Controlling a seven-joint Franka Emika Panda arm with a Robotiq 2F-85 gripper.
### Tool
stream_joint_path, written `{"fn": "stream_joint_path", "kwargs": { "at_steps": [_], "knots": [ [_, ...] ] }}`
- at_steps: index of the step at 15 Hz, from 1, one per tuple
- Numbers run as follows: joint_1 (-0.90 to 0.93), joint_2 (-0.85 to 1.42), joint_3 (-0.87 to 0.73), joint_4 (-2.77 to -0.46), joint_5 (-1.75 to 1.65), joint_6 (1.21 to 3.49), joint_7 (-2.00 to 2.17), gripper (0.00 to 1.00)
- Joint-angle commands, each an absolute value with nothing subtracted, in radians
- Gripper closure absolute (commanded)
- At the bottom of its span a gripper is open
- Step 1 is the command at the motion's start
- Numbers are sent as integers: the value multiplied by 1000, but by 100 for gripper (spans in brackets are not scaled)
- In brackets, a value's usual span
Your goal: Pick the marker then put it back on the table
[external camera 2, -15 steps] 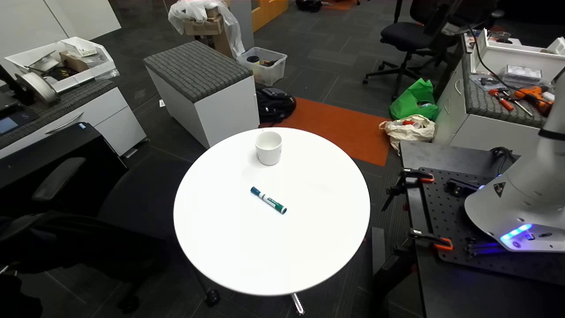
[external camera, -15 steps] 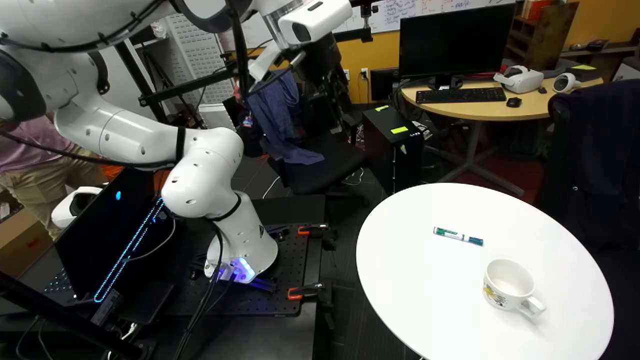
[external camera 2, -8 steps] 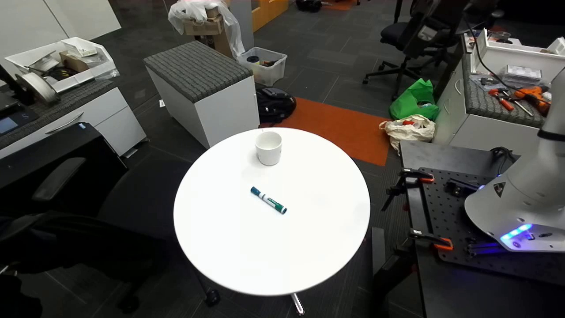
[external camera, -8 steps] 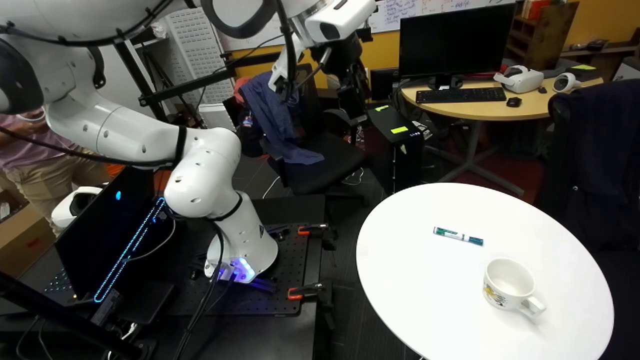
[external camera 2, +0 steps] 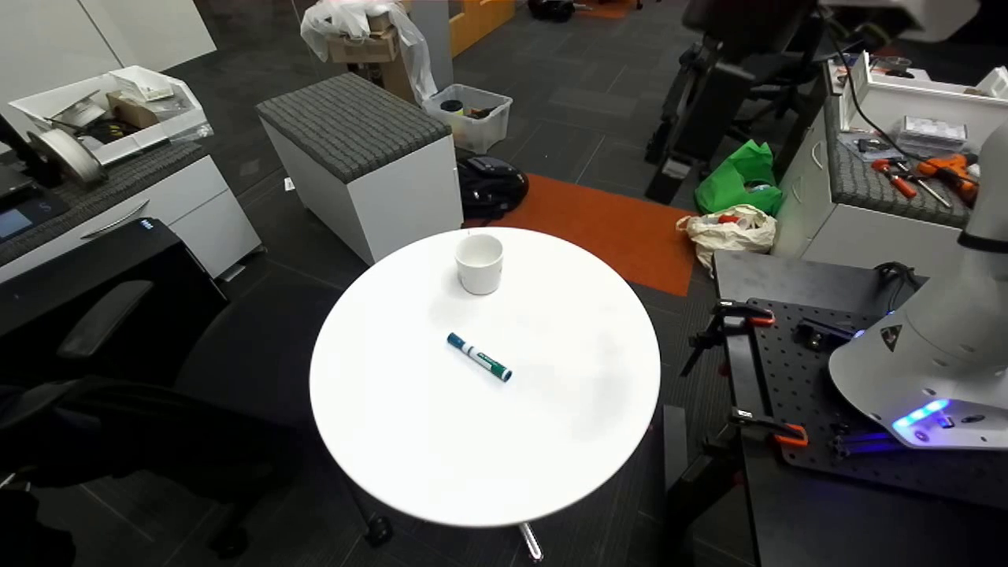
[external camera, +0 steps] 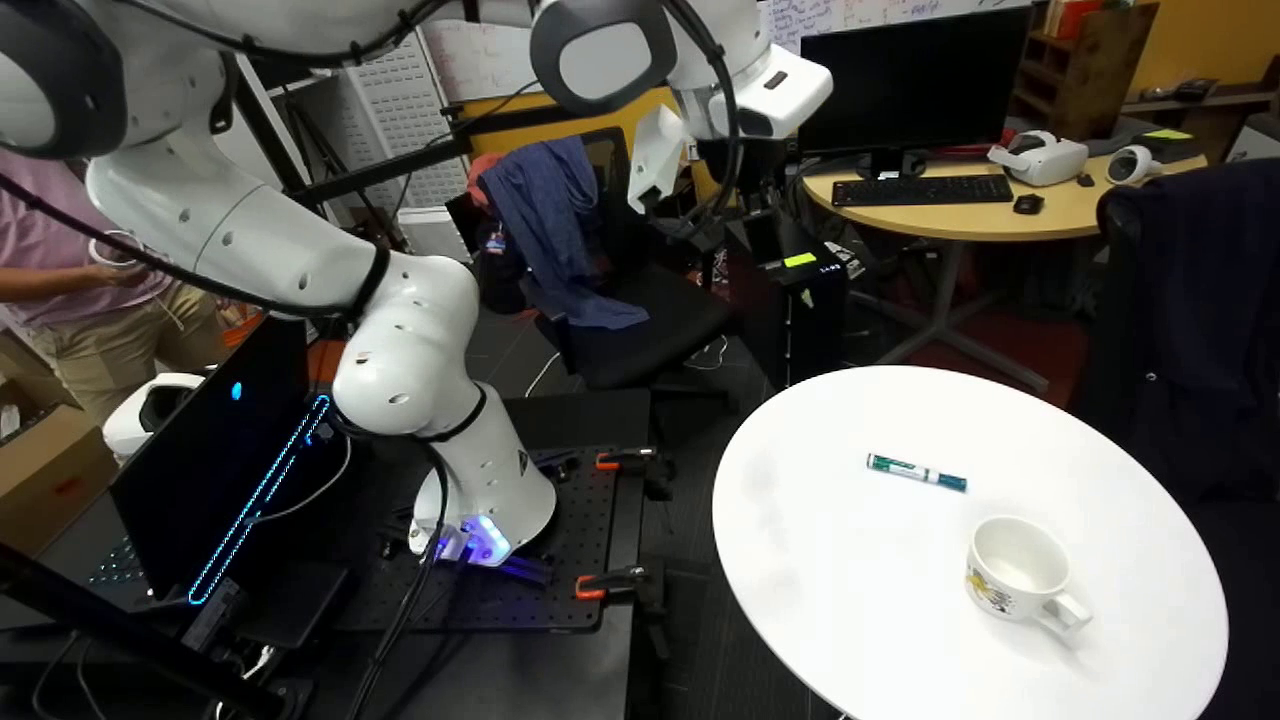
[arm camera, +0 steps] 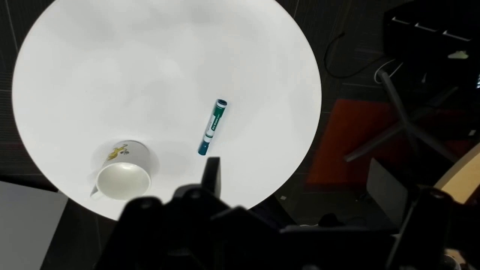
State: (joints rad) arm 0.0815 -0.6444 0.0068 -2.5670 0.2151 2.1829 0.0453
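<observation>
From raised spots on roughly opposite sides of the round white table point(external camera 2: 504, 457), both exterior views look slantwise down, sharing it and the Panda base point(external camera: 485, 490). The wrist view faces that table steeply from above, seemingly nearer.

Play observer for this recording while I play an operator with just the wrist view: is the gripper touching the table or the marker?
Observer: No; in both exterior views the gripper hangs outside the outline of the table, touching neither that nor the marker.
Operator: What is it all mounted on?
Observer: The robot base stands on a perforated black plate, apart from the table.
Operator: Anyone in the scene?
Observer: Yes, a person in a pink shirt shows at the edge of an exterior view, head not visible.
</observation>
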Motion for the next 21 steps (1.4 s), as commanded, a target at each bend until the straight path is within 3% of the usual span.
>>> {"fn": "stream_joint_path", "kwargs": {
  "at_steps": [1, 8, 21],
  "knots": [
    [88, -492, 33, -2513, 252, 2277, 79, 0],
    [77, -237, 45, -2435, 339, 2432, 210, 0],
    [59, 102, 29, -2271, 187, 2435, 400, 0]
  ]
}}
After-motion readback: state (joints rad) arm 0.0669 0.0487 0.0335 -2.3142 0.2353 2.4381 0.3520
